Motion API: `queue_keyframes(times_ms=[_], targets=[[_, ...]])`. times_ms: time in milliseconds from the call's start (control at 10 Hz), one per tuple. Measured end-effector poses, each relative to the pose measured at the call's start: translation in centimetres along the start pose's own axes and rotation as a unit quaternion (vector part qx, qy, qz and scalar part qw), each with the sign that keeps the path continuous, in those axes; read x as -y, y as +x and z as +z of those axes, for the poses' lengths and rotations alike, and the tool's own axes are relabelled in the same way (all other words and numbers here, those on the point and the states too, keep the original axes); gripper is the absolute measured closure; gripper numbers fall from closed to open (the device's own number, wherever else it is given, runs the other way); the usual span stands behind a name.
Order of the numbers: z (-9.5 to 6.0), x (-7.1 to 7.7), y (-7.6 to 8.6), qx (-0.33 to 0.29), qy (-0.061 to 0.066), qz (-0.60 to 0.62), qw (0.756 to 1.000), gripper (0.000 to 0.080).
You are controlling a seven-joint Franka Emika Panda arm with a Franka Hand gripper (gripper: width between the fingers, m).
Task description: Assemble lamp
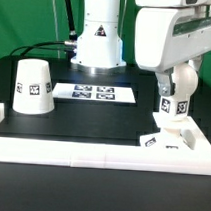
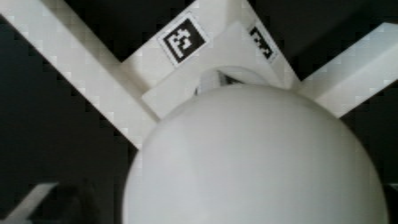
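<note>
The gripper is at the exterior view's right, open around the bulb, which stands upright with a tag on its stem. The bulb sits in the flat square base, which lies by the front right corner of the table. In the wrist view the bulb's round head fills the picture and hides most of the fingers, and the tagged base shows beyond it. The cone shade stands on its wide end at the exterior view's left, apart from the gripper.
The marker board lies flat at the middle of the black table. The robot's pedestal stands behind it. A raised white wall runs along the front edge and forms a corner by the base.
</note>
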State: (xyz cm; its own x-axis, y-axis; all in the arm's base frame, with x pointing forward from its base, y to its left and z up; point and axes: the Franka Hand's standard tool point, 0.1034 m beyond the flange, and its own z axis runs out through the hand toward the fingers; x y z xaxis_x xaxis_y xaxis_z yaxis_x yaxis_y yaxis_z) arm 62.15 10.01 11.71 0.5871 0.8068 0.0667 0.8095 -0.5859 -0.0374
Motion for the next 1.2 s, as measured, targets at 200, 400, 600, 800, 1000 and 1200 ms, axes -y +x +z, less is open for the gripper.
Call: queue_keyframes(times_ms=[200,400,600,800,1000,1200], targets=[[0.02,-0.08,-0.12,0.009,-0.006,-0.033,0.999,0.0101],[0.12,-0.12,-0.27,0.010,-0.005,-0.055,0.998,0.0140],[0.11,-0.13,-0.28,0.010,-0.006,-0.053,0.999,0.0223],[0.11,-0.15,-0.29,0.010,-0.006,-0.032,0.999,0.0223],[0.12,-0.16,-0.31,0.009,-0.005,0.005,1.000,0.0223],[0.11,-0.23,-0.35,0.007,-0.006,0.111,0.994,0.0222]])
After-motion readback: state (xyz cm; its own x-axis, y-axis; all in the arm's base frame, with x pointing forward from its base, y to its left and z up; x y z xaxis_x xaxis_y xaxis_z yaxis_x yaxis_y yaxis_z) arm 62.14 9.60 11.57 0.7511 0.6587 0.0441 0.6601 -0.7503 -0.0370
